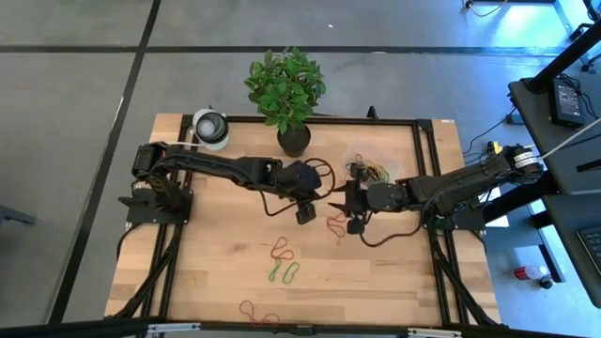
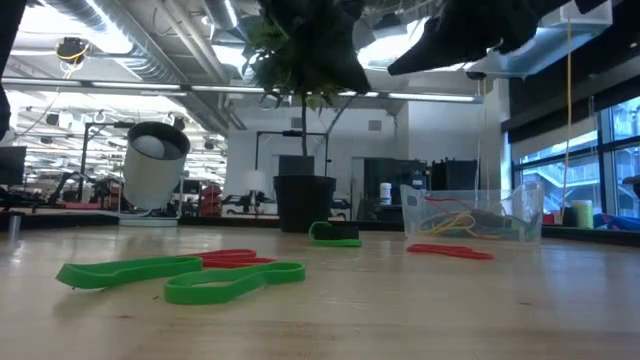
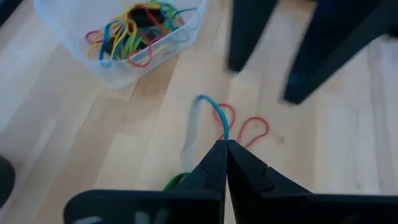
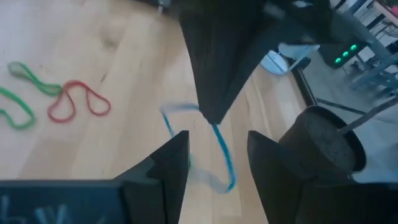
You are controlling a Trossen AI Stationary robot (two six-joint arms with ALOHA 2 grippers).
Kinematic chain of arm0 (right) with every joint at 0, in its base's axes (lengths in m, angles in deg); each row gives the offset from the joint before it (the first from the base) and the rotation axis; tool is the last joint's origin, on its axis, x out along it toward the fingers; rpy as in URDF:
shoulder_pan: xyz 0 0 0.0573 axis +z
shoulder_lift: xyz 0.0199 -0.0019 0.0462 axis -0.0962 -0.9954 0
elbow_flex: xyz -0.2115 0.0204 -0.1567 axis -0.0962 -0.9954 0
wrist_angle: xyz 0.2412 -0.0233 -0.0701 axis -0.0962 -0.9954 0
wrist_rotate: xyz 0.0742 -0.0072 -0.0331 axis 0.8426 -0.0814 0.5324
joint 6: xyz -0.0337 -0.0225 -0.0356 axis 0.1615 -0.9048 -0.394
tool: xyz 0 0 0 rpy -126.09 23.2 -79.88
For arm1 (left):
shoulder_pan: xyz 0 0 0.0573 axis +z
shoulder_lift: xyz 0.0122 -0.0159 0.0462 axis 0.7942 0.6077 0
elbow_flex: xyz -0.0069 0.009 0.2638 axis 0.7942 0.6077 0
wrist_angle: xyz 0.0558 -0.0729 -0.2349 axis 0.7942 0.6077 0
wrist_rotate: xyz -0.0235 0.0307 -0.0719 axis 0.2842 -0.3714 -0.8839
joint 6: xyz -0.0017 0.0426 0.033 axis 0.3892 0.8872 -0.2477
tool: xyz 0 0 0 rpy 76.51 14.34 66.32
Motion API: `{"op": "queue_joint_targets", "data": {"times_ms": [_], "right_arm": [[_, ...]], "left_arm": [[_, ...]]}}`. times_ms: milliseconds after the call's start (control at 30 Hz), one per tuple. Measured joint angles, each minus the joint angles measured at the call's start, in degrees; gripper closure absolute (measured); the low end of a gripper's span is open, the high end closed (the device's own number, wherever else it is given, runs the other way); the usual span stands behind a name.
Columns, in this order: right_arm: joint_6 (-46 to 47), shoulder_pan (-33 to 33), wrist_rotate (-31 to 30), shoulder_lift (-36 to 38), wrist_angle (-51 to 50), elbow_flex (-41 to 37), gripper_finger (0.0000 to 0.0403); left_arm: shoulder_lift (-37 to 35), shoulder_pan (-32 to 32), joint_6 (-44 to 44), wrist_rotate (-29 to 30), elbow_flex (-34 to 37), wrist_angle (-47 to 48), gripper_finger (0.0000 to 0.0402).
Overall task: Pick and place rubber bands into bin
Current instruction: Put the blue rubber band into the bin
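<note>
Nearest the low camera, two green bands (image 2: pixel 180 278) lie on the counter (image 1: pixel 376 282) with a red band (image 2: pixel 232 258) just behind them; another red band (image 1: pixel 258 314) sits at the counter's near edge in the high view. At mid-counter the left gripper (image 3: pixel 225 147) is pressed together, pinching a blue band (image 3: pixel 211 115) that hangs from its tips above the wood. Facing it, the right gripper (image 4: pixel 217 146) stands spread, its fingers either side of the same blue band without touching it, as far as the blurred wrist view allows. A red band (image 3: pixel 245 127) lies on the counter just below the two grippers. Beyond them the clear bin (image 3: pixel 118 65) holds a tangle of red, yellow, green and blue bands, with one red band (image 2: pixel 450 251) lying just before it. Farther back stand a potted plant (image 1: pixel 286 89) and a round white-and-grey object (image 1: pixel 210 128).
</note>
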Motion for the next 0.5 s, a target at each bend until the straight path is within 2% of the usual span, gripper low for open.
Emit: {"op": "queue_joint_targets", "data": {"times_ms": [200, 300, 400, 500], "right_arm": [[-1.1, -0.8, 0.4, -2.9, 0.6, 0.0, 0.0249], [-1.1, -0.8, -1.5, -4.2, 1.6, 0.0, 0.0260], [-1.0, -0.9, -2.6, -4.8, 2.0, 0.0, 0.0298], [-0.9, -0.9, -2.6, -4.9, 2.1, 0.0, 0.0364]], "left_arm": [[0.0, -0.3, 0.0, -0.3, -0.4, -3.2, 0.0400], [0.0, -0.3, 0.0, -0.7, -0.4, -3.8, 0.0399], [0.0, -0.3, 0.0, -0.9, -0.4, -3.8, 0.0400], [0.0, -0.3, 0.0, -0.9, -0.4, -3.8, 0.0399]]}}
